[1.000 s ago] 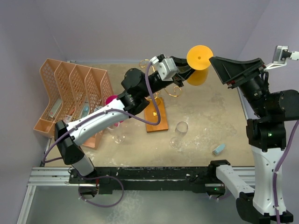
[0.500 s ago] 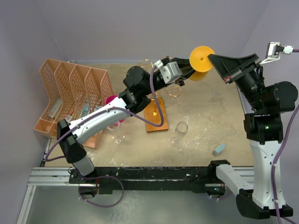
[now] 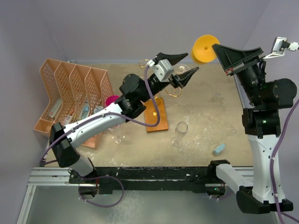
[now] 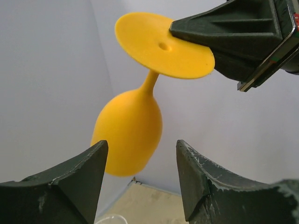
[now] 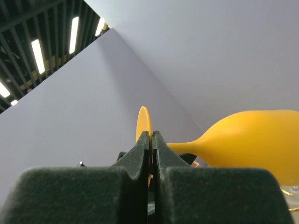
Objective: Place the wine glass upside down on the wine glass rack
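**Glass passed from left claw to right**

The glass [image 3: 202, 50] has been handed over. Its foot is now pinched edge-on in the shut right claw [image 3: 215, 46], and it is held high, beyond the rack [image 3: 156, 115], with the bowl tilted downward. The left claw [image 3: 186, 64] has been opened wide and appears clear of the bowl, empty. Only hanging the glass on the rack is left.

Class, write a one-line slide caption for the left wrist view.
Right gripper pinches the yellow wine glass by its foot, beyond the open left gripper.
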You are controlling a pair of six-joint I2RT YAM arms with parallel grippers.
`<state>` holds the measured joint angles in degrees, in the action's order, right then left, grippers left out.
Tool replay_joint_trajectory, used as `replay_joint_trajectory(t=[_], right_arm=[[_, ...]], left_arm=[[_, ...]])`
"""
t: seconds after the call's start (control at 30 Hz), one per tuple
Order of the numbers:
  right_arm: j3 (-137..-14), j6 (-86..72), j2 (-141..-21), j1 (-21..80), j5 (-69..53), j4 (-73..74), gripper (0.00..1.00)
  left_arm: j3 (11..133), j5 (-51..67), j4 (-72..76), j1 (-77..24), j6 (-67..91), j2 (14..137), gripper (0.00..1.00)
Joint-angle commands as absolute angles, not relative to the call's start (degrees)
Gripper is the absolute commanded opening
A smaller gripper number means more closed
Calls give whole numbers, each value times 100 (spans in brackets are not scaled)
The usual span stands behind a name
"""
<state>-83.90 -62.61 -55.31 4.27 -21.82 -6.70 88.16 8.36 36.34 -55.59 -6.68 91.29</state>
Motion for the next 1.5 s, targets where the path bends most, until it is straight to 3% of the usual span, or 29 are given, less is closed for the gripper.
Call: replay_joint_trajectory(t=[0.0,0.43,0.77,1.47], right_arm=[[-8515,-5941,-5833,448,-1778,-1532,0],[-9050,-5315,-7634,489,-2280,-2362,0],[-9959,-4885,-9183,1323,-2403,-2196,0],[-10169,-4060,-9536,1878,-3247,-1001,0]], left_arm=[[8521,-80,3604,-5563,-68,8467,57],[8655,-1945,1549,-5510,1300,7818,58],[8294,-2498,966,-5492,1309,7099,58],[7980,-3277,817,-5501,1350,6586,58]])
